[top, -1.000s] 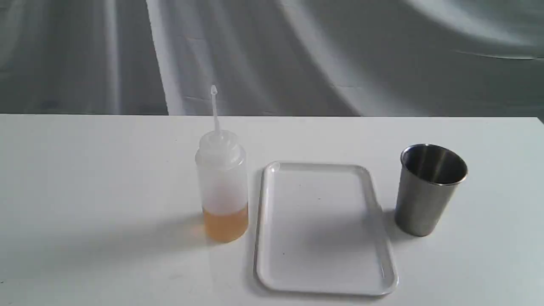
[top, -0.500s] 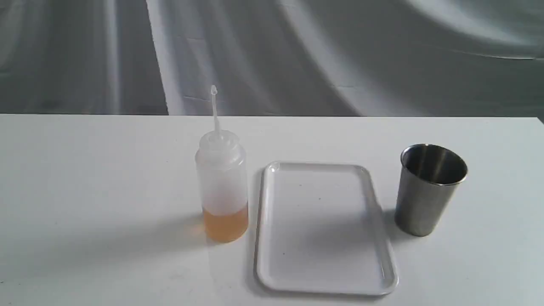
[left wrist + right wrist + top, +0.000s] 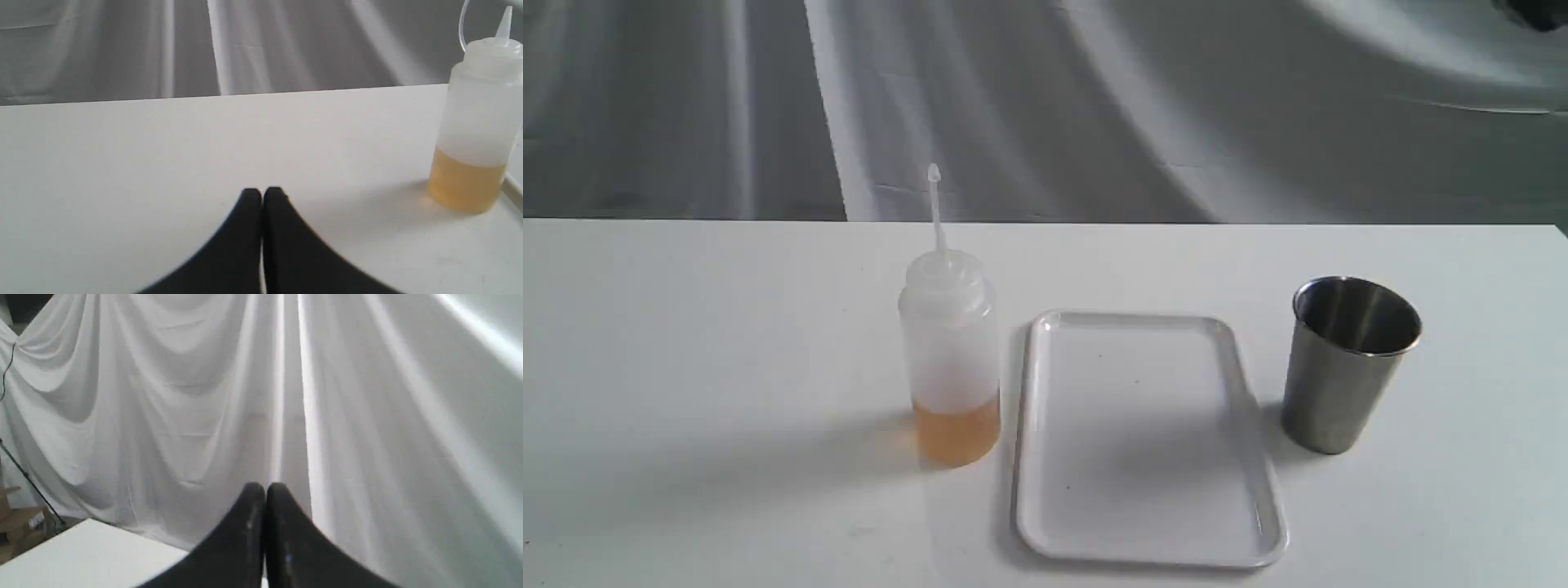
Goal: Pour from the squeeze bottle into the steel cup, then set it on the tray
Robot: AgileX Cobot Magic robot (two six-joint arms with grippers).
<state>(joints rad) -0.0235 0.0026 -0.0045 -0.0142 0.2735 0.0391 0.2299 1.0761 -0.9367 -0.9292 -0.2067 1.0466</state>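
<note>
The squeeze bottle point(image 3: 949, 359) stands upright on the white table, amber liquid in its bottom part, cap strap sticking straight up. Just right of it lies the flat white tray point(image 3: 1266, 498), with nothing on it. The steel cup point(image 3: 1343, 367) stands upright to the right of the tray. In the left wrist view my left gripper point(image 3: 262, 194) is shut and holds nothing, low over bare table, with the bottle point(image 3: 476, 122) off to one side. My right gripper point(image 3: 264, 489) is shut with nothing in it, raised and facing the white curtain. Neither gripper's fingers show in the exterior view.
A white draped curtain point(image 3: 1045, 106) hangs behind the table's far edge. A dark shape point(image 3: 1535, 12) sits at the top right corner of the exterior view. The right wrist view shows a table corner point(image 3: 81, 555) and a stand leg with boxes point(image 3: 20, 514).
A dark shape has come into the top right corner of the exterior view. The bottle, tray and cup have not moved.
</note>
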